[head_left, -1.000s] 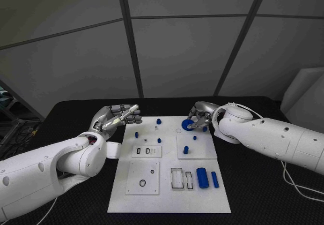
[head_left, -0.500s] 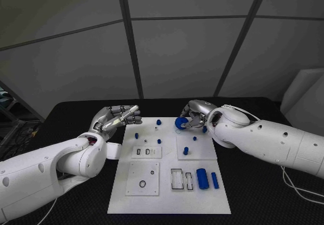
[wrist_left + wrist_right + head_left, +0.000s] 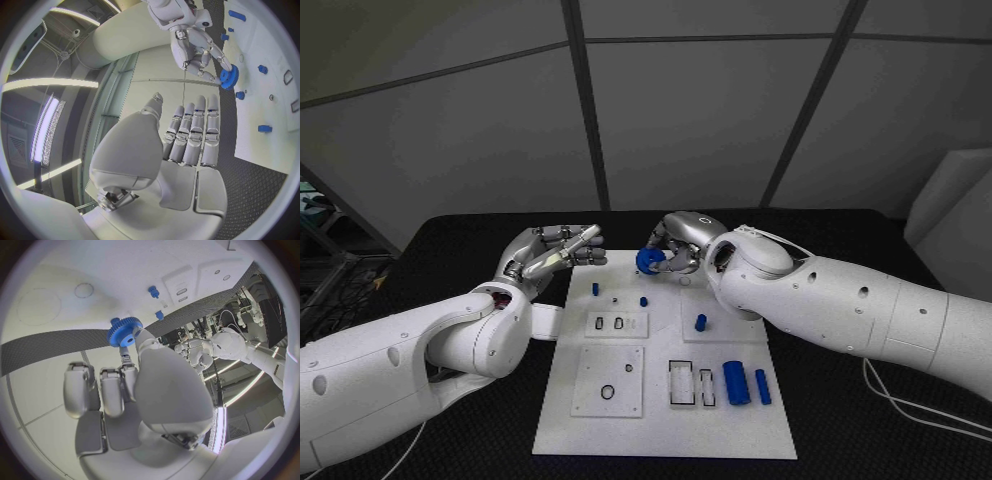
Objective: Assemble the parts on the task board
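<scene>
From the head camera, the right hand (image 3: pixel 678 243) pinches a small blue gear (image 3: pixel 648 261) above the far edge of the white board (image 3: pixel 661 420), near two upright blue pegs (image 3: pixel 645 301); it looks like light, rigid plastic, best taken by its toothed rim so the centre hole stays free. The left hand (image 3: pixel 557 250) hovers beside the board, fingers together and holding nothing. At the left wrist, its fingers (image 3: pixel 190 135) lie straight, side by side. At the right wrist, fingertips (image 3: pixel 128 357) clamp the gear (image 3: pixel 124 332), its teeth and bore plain.
</scene>
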Controlling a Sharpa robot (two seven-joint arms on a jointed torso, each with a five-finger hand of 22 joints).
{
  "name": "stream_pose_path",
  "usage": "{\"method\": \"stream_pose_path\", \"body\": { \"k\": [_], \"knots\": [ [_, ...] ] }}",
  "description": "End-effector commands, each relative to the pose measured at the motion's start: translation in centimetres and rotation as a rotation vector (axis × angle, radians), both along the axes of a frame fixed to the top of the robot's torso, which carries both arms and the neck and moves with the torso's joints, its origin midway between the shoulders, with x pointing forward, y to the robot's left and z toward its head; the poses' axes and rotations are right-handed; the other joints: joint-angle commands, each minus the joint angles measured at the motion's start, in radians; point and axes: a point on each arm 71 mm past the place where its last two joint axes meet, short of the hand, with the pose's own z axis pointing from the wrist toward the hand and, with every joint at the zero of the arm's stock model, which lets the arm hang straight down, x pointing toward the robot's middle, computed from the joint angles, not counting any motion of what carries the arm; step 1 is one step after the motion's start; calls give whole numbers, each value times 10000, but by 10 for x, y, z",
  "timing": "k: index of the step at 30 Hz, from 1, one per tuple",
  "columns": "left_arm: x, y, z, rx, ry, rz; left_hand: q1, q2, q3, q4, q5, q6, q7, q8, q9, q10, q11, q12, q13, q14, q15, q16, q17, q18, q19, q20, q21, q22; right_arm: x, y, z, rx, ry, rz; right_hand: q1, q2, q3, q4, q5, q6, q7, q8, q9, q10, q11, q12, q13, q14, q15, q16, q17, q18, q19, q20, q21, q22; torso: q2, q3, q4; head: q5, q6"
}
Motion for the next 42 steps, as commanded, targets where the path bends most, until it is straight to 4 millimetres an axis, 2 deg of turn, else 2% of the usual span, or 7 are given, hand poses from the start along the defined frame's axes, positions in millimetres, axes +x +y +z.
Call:
{"method": "stream_pose_path", "body": {
  "k": [1,15,20,27,32,39,42],
  "knots": [
    [0,-2,2,-66,-90,-140,-33,86,-2,-36,-54,-6,45,-61,-8,-17,44,-48,-1,-5,28,-59,15,-132,-37,20,38,14,2,7,2,-96,-354,87,-29,67,65,4,41,373,-211,-10,53,40,11,17,679,822,-80,38,1494,-140,59,-9,60,918,8,1,-7,28,-9],
    [0,-5,2,-92,-90,-190,-33,86,-2,-36,-54,-6,45,-61,-8,-17,44,-48,-1,-5,28,-59,15,-132,-37,20,38,14,8,30,-8,-452,-109,312,-73,46,109,-2,46,349,-194,-67,37,23,24,0,671,813,-74,23,1454,-142,66,-12,65,929,5,20,-27,79,-65],
    [0,-5,2,-94,-91,-195,-33,86,-2,-36,-54,-6,45,-61,-8,-17,44,-48,-1,-5,28,-59,15,-132,-37,20,38,14,7,33,-14,-676,67,399,-113,31,126,1,33,345,-185,-95,31,15,32,-8,668,809,-68,17,1438,-142,63,-10,63,925,2,27,-42,88,-83],
    [0,-5,2,-94,-91,-194,-34,93,-6,-49,-55,-1,45,-70,-6,-13,43,-56,1,-5,28,-68,25,-129,-38,22,51,20,7,33,-21,-970,310,417,-190,2,150,9,-11,337,-170,-143,21,-32,45,-72,609,795,-57,-8,1374,-134,35,-4,45,890,-2,30,-23,92,-114],
    [0,-5,2,-94,-93,-193,-34,93,-6,-49,-55,-1,45,-70,-6,-13,43,-56,1,-5,28,-68,25,-129,-38,22,51,20,9,34,-23,-1068,387,357,-230,-17,164,10,-23,319,-160,-177,13,-65,54,-118,567,792,-51,-13,1364,-132,27,0,39,881,1,21,-32,115,-127],
    [0,-5,2,-97,-92,-201,-34,93,-6,-49,-55,-1,45,-70,-6,-13,43,-56,1,-5,28,-68,25,-129,-38,22,51,20,11,33,-24,-1116,370,225,-437,-169,230,6,-123,-30,-16,-499,-49,-273,169,-398,317,779,36,-36,1322,-117,-33,60,-3,811,3,27,-45,128,-125],
    [0,-5,2,-94,-90,-194,-34,93,-6,-49,-55,-1,45,-70,-6,-13,43,-56,1,-5,28,-68,25,-129,-38,22,51,20,12,34,-25,-1167,413,227,-650,-354,132,35,-710,-762,127,-959,-81,-417,307,-598,128,784,153,-29,1347,-117,-47,155,-16,797,1,25,-47,131,-128]
  ]
}}
